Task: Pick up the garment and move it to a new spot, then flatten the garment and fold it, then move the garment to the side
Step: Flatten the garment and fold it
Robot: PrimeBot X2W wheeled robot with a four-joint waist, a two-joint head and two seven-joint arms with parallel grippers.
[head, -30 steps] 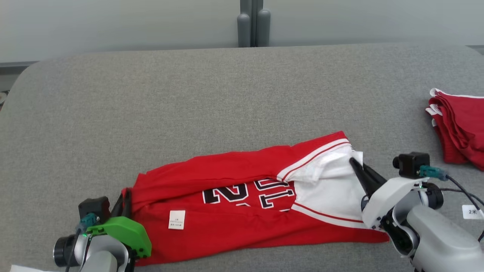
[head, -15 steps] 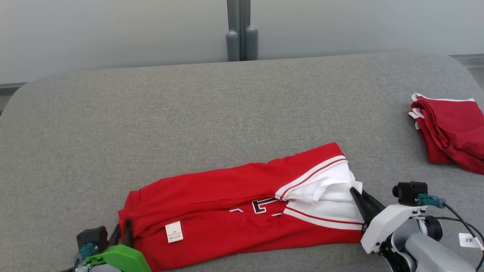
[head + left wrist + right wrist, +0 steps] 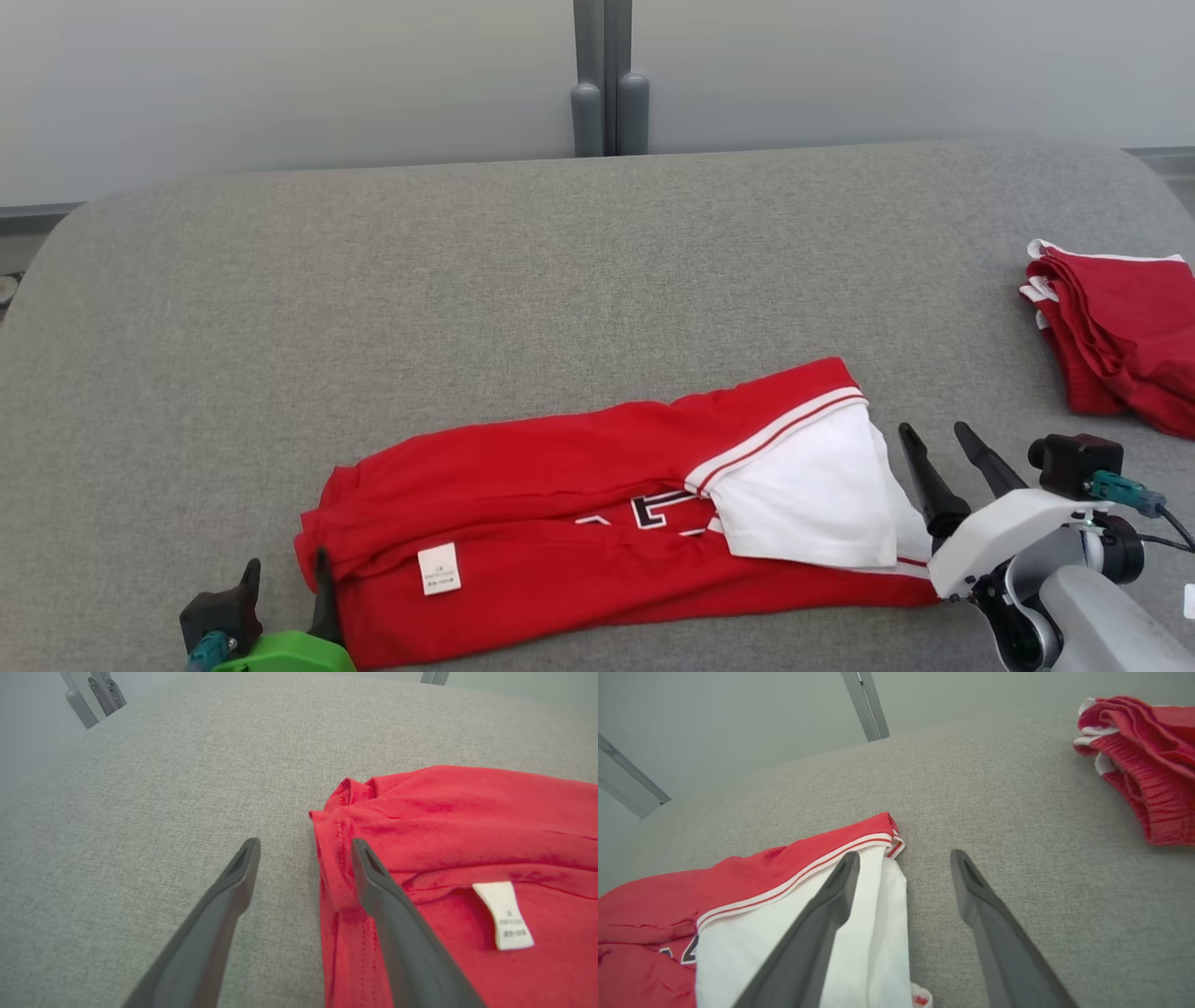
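Garment [image 3: 560, 467], red with a white panel, lies folded in a long strip near the front edge of the grey padded surface [image 3: 467, 280]. Left gripper [image 3: 286, 581] gapes open at its red end, right gripper [image 3: 934, 431] open beside its white end; both hold nothing.

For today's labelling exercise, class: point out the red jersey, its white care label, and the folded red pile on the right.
red jersey [image 3: 560, 453]: head view, plain red upper fold.
white care label [image 3: 504, 914]: left wrist view, label's middle.
folded red pile [image 3: 1134, 341]: head view, top layer's red cloth.
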